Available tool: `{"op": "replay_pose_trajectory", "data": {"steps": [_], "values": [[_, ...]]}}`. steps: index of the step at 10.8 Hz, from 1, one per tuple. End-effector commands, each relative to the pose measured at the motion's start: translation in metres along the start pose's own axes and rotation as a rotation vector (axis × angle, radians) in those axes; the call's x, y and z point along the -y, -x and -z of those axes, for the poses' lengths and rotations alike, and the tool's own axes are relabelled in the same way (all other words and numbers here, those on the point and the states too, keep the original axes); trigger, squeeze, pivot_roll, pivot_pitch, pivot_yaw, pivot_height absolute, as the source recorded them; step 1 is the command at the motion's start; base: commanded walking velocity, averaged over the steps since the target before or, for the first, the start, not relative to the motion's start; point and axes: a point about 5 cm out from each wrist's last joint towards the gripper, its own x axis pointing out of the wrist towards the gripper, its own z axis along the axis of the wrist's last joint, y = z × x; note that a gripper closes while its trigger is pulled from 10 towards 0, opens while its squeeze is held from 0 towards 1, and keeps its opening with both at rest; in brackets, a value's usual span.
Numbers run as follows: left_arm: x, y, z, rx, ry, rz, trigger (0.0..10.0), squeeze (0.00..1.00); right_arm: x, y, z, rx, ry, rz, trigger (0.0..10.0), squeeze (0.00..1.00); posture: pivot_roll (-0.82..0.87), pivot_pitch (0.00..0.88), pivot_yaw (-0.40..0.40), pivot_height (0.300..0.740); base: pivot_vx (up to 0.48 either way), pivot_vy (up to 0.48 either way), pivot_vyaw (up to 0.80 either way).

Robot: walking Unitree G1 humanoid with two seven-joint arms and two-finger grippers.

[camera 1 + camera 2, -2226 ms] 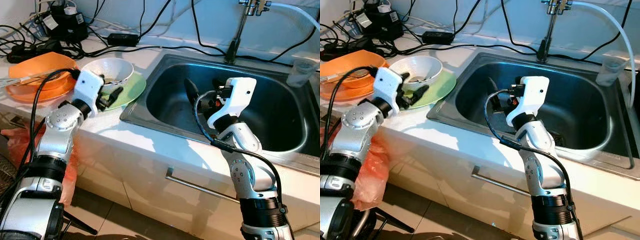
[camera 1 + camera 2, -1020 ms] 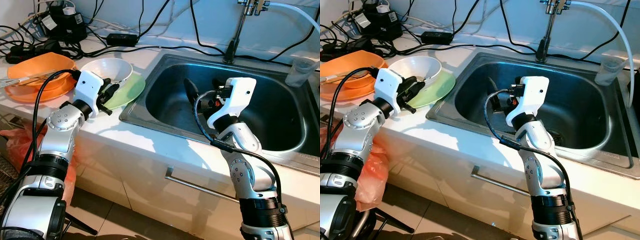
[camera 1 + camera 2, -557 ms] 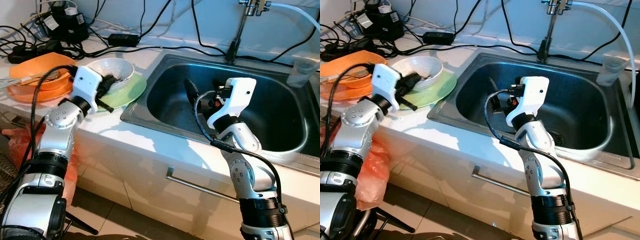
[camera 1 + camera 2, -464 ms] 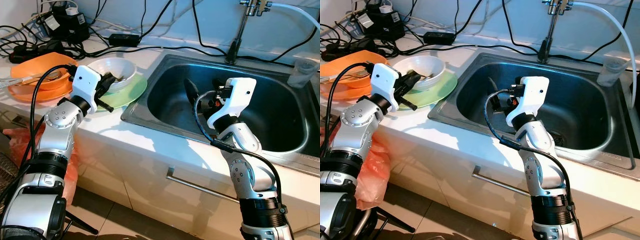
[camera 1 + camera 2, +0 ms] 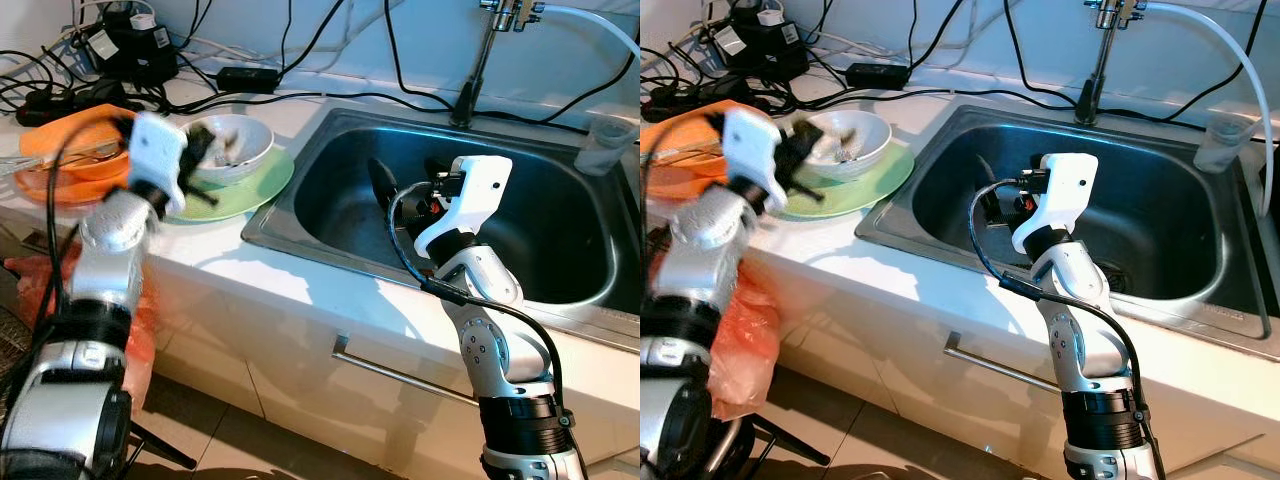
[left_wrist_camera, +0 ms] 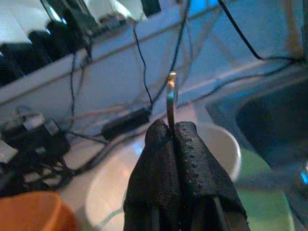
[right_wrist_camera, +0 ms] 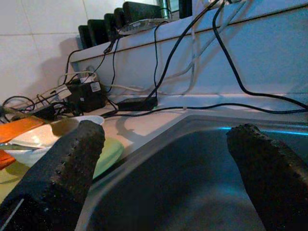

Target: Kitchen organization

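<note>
The left gripper (image 6: 172, 144) has its two fingers pressed tight together on a thin metal utensil handle (image 6: 171, 98), which sticks straight up out of the pinch. That grip near one end looks chosen to lift the piece clear of the dish; whether it is a spoon or a fork I cannot tell. In the head views this arm is blurred and sits just over the near rim of the white bowl (image 5: 238, 145). The bowl rests on a green plate (image 5: 250, 185), and both stand on the counter just left of the sink (image 5: 540, 290). Further left of the sink lie orange plates (image 5: 70, 150), with a tangle of black cables (image 5: 120, 60) behind them.

The right gripper (image 7: 175, 159) is held level above the sink with its fingers spread wide and nothing between them, apparently waiting. The utensil is well left of the sink, above the bowl, and my guess is it is being carried left, towards the orange plates.
</note>
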Motion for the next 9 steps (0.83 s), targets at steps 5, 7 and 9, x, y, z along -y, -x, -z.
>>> {"op": "replay_pose_trajectory", "data": {"steps": [5, 7, 9], "values": [[-0.032, -0.009, -0.051, 0.204, 0.081, -0.187, 0.0, 0.0, 0.001, -0.002, -0.001, 0.005, 0.005, 0.003, 10.0, 0.0, 0.01, 0.0, 0.054, 0.74, 0.0, 0.0, 0.0], [-0.026, -0.014, -0.059, 0.244, 0.137, -0.174, 0.0, 0.0, 0.001, -0.002, -0.001, 0.004, 0.006, 0.002, 10.0, 0.0, 0.01, 0.0, 0.054, 0.74, 0.0, 0.0, 0.0], [0.0, -0.023, -0.067, 0.289, 0.226, -0.116, 0.0, 0.0, 0.002, -0.002, 0.0, 0.0, 0.013, 0.003, 10.0, 0.0, 0.0, 0.0, 0.051, 0.74, 0.0, 0.0, 0.0]]}}
